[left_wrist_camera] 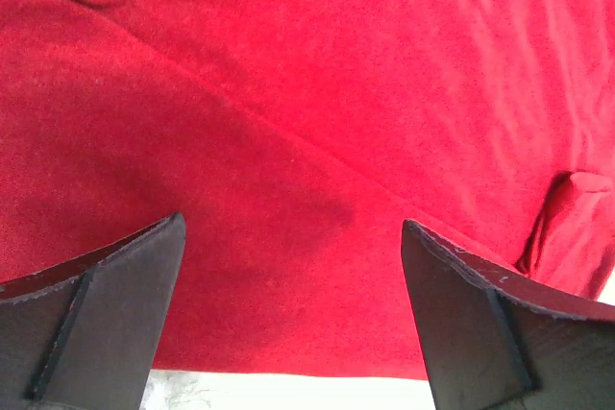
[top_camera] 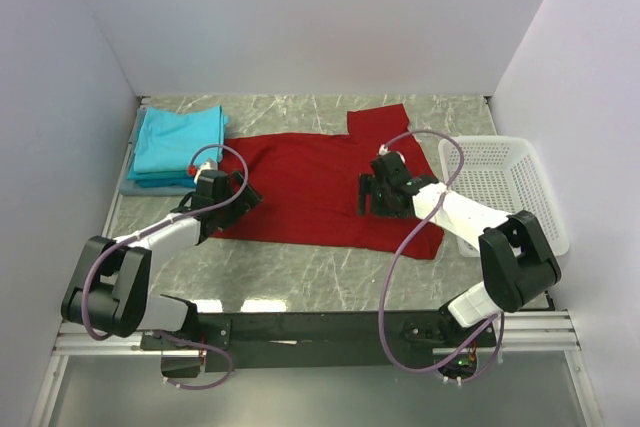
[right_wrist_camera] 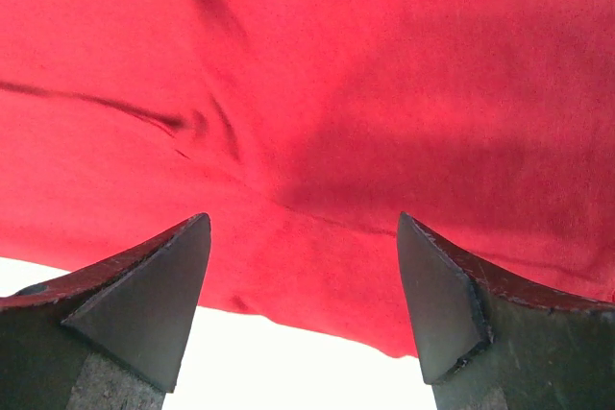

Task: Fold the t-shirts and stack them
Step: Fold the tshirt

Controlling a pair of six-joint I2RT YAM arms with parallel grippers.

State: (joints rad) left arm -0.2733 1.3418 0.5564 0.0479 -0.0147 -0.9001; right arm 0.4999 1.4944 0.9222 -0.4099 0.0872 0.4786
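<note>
A dark red t-shirt (top_camera: 310, 187) lies spread flat across the middle of the table, one sleeve reaching toward the back. A stack of folded teal t-shirts (top_camera: 178, 142) sits at the back left. My left gripper (top_camera: 250, 197) hovers open over the red shirt's left edge. In the left wrist view the red cloth (left_wrist_camera: 288, 93) fills the frame, and the left gripper (left_wrist_camera: 293, 237) holds nothing. My right gripper (top_camera: 364, 195) stands open over the shirt's right half. In the right wrist view the right gripper (right_wrist_camera: 303, 228) is empty just above the shirt's hem (right_wrist_camera: 317, 304).
A white lattice basket (top_camera: 510, 187) stands at the right, close to the right arm's elbow. White walls enclose the marble table (top_camera: 300, 287) on three sides. A strip of bare table (left_wrist_camera: 288, 393) shows beneath the shirt's edge.
</note>
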